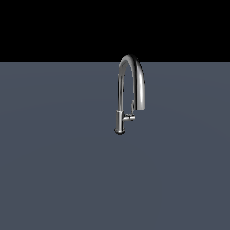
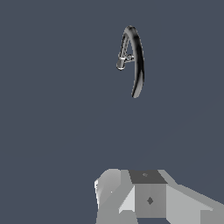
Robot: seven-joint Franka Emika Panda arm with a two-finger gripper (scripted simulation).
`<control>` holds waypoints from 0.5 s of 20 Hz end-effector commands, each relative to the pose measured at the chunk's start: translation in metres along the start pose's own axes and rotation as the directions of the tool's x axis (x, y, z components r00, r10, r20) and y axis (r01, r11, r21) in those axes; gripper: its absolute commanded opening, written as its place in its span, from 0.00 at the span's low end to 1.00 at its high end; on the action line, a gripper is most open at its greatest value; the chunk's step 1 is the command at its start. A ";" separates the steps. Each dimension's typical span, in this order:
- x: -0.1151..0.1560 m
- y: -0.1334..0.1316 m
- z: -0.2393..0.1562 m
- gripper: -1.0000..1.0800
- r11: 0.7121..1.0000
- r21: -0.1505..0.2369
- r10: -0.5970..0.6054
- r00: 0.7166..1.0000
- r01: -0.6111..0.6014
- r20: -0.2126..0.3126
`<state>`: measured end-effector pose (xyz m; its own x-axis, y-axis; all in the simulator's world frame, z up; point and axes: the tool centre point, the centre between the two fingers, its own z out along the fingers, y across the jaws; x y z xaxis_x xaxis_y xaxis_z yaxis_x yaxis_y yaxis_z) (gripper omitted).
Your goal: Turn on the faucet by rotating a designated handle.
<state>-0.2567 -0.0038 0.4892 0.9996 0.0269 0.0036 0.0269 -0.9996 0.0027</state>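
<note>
Standing upright on the flat slate-grey surface (image 1: pixel 54 170), the shiny chrome gooseneck faucet (image 1: pixel 133 74) sits just above centre in the exterior view, its spout outlet hanging at 3 o'clock from the stem. The small chrome stub handle (image 1: pixel 129 118) juts from the lower stem toward 3 o'clock, just above the base. In the wrist view the faucet (image 2: pixel 138 57) and handle (image 2: pixel 121 64) lie well apart from the grey-white gripper (image 2: pixel 144 197); whether its fingers are spread or pressed together cannot be determined.

Handling judgement: the metal looks rigid, fixed and slippery. Take hold of, or push on, the thin lever end, not the arched tube.

Beyond the surface only 1 black band of background shows.
</note>
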 end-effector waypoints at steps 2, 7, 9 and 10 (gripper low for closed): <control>0.000 0.000 0.000 0.00 1.000 0.000 0.000 1.000 0.000 0.000; 0.005 0.000 0.001 0.00 1.000 0.009 0.009 1.000 -0.010 0.011; 0.009 0.000 0.001 0.00 1.000 0.016 0.017 1.000 -0.017 0.020; 0.011 0.000 0.001 0.00 1.000 0.020 0.021 0.999 -0.022 0.026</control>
<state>-0.2489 -0.0035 0.4884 0.9998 0.0114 -0.0149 0.0113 -0.9999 -0.0123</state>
